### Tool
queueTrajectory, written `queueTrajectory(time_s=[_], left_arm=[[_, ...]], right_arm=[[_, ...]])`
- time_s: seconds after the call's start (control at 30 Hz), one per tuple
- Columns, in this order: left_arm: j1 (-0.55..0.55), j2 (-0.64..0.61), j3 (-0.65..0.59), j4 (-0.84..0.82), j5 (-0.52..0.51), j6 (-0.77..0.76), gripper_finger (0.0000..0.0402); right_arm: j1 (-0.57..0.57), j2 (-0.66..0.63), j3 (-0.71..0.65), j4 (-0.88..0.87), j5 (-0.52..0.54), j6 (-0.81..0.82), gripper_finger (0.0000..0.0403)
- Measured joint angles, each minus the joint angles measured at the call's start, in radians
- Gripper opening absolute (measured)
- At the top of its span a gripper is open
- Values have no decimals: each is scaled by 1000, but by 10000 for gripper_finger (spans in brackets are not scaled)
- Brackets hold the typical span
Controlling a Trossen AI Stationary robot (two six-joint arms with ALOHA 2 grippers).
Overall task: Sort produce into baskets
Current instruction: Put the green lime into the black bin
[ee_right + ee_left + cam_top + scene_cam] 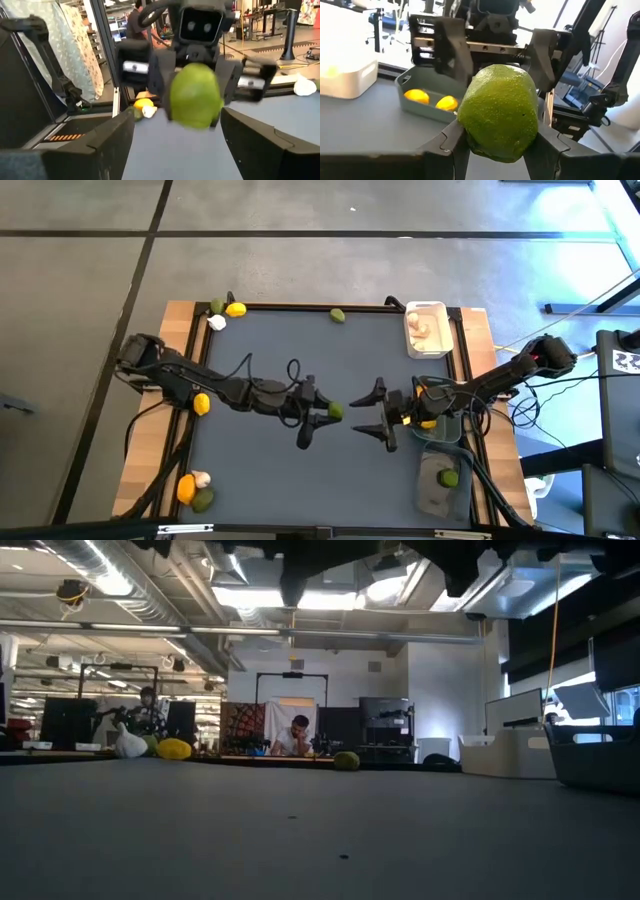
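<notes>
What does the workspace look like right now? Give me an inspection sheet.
Surface: dark mat on a wooden table.
Job's things: lime held mid-table; white basket with pale bulbs; dark basket with two lemons; translucent basket with a lime; loose pieces along the far edge and at the near left corner.
Clutter: nothing seen.
Grippers: left pincer shut on the lime; right pincer open, facing it, apart.
Cables: looped along both arms; more off the table's right side.
Surroundings: open workshop; a person seated far behind.
</notes>
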Motion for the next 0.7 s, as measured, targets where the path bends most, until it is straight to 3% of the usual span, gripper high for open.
queueTrajectory(time_s=[0.27,0.43,0.53,0.7], left_arm=[[-19,143,142,23,0,68,148],[-19,151,165,24,0,90,148],[-19,147,165,16,-1,104,148],[-19,146,165,4,-3,99,148]], right_arm=[[0,18,23,-8,-1,7,293],[0,17,23,-14,-19,7,286],[0,17,23,-4,-39,7,256],[1,17,22,-6,-35,-21,173]])
